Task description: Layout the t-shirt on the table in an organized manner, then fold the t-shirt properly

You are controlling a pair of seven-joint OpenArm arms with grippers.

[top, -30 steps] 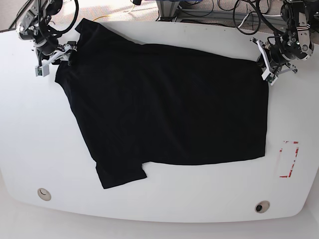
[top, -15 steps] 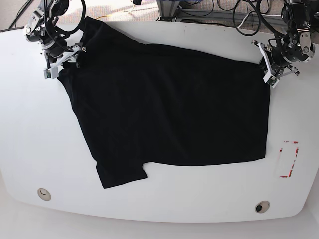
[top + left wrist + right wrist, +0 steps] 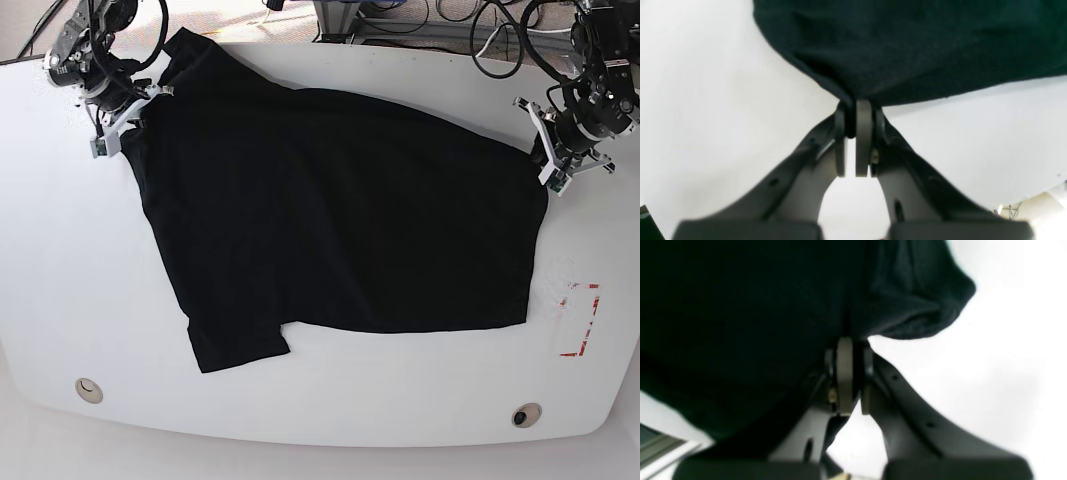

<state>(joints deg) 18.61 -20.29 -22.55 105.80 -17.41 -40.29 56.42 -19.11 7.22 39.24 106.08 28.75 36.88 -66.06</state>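
Note:
The black t-shirt (image 3: 330, 210) lies spread over the white table (image 3: 60, 260), one sleeve pointing to the near left. At the far right my left gripper (image 3: 543, 160) pinches the shirt's corner; the left wrist view shows its fingers (image 3: 863, 133) closed tight on the black cloth (image 3: 907, 46). At the far left my right gripper (image 3: 128, 115) holds the shirt's edge; in the right wrist view its fingers (image 3: 844, 373) are closed on bunched black cloth (image 3: 913, 306). The cloth hides the pinched tips there.
A red tape rectangle (image 3: 578, 318) marks the table's right side, just past the shirt's corner. Two round holes (image 3: 88, 389) (image 3: 525, 414) sit near the front edge. Cables and stands crowd the space behind the far edge.
My right gripper has gone from open to shut on the shirt's far left edge. My left gripper has drawn its corner rightward and nearer; the right edge now reaches further toward the tape.

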